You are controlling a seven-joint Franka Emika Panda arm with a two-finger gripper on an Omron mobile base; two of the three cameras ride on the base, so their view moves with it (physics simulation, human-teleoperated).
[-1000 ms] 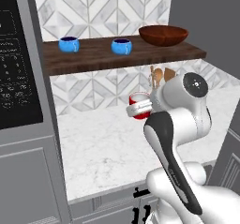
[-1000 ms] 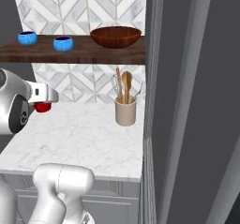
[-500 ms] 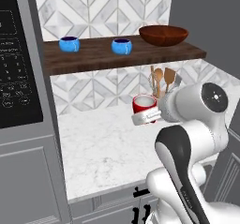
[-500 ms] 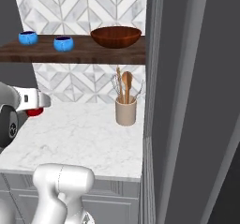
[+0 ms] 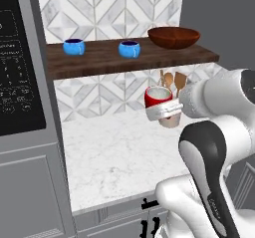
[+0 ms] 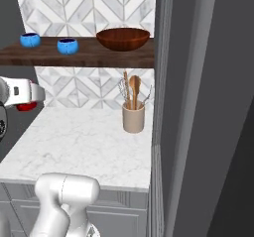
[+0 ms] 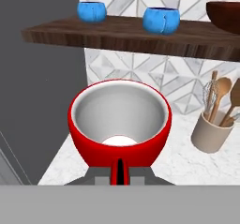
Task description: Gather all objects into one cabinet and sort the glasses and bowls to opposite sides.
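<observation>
the end effector (image 5: 162, 111) is grasping the red cup (image 5: 158, 98), clenched on its handle, and is carrying it upright in the air over the bench (image 5: 114, 157), below the front edge of the shelf board (image 5: 124, 58) and just in front of the utensil crock (image 6: 133, 119). the biggest risk, as i judge it, is the cup's rim catching the underside or front lip of the shelf board if the arm is lifting straight up rather than backing out first; a knock there could twist the cup in the grip or drop it onto the bench. a second risk is sweeping it into one of the two blue vessels, the nearer one (image 5: 129, 49) or the farther one (image 5: 73, 47), while setting it down on the shelf board. the arm is rising from the base, bending sharply at the elbow and reaching sideways with the wrist level. at the far end of the shelf board, the brown bowl (image 5: 174, 37) is sitting well apart from the blue vessels
</observation>
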